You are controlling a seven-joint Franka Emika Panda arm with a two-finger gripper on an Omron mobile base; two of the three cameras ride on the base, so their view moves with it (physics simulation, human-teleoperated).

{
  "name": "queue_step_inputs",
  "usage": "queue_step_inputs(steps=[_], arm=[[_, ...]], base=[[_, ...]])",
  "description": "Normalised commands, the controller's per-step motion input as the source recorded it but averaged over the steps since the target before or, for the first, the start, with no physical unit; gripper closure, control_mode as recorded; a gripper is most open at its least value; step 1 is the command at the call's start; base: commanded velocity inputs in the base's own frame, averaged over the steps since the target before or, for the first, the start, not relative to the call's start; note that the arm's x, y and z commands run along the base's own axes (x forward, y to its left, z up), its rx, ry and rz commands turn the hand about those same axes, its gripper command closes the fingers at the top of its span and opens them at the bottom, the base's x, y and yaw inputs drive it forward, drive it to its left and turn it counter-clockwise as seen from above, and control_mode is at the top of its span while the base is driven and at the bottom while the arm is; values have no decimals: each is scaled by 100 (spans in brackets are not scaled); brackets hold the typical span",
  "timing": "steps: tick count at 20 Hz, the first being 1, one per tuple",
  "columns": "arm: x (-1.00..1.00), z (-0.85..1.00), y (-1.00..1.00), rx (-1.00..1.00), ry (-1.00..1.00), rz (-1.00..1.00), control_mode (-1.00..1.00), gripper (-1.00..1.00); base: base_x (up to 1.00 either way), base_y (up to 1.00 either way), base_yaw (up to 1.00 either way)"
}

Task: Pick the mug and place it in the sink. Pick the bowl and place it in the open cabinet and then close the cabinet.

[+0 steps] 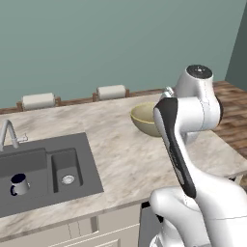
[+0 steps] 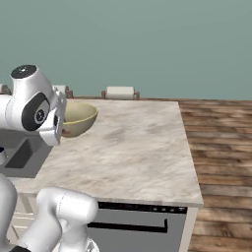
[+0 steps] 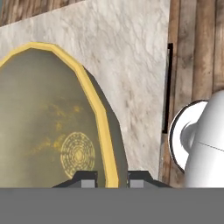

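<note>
claw (image 3: 112, 178): clamped on bowl (image 3: 48, 118) rim | mug (image 1: 18, 184) in sink (image 1: 87, 166)

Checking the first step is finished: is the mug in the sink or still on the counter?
In the sink: the mug stands upright in the large basin, handle to one side.

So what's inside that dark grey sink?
A small dark navy mug stands upright in the large basin of the dark grey double sink; the small basin holds just its round drain. The large basin's left part lies outside the frame.
</note>
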Motion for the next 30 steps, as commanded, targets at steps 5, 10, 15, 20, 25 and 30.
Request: queue_step_inputs(steps=[5, 10, 15, 20, 25, 30], arm=[[-12, 4, 0, 0, -9, 0, -100, 100], [-7, 0, 0, 0, -4, 0, 100, 100], [0, 0, 0, 0, 0, 0, 100, 100], [0, 0, 0, 0, 0, 0, 100, 100], [0, 0, 0, 0, 0, 0, 100, 100], [0, 0, 0, 0, 0, 0, 100, 100]], base=[[0, 0, 0], [0, -11, -16], [0, -19, -84], [0, 0, -100], [0, 0, -100], [0, 0, -100]])
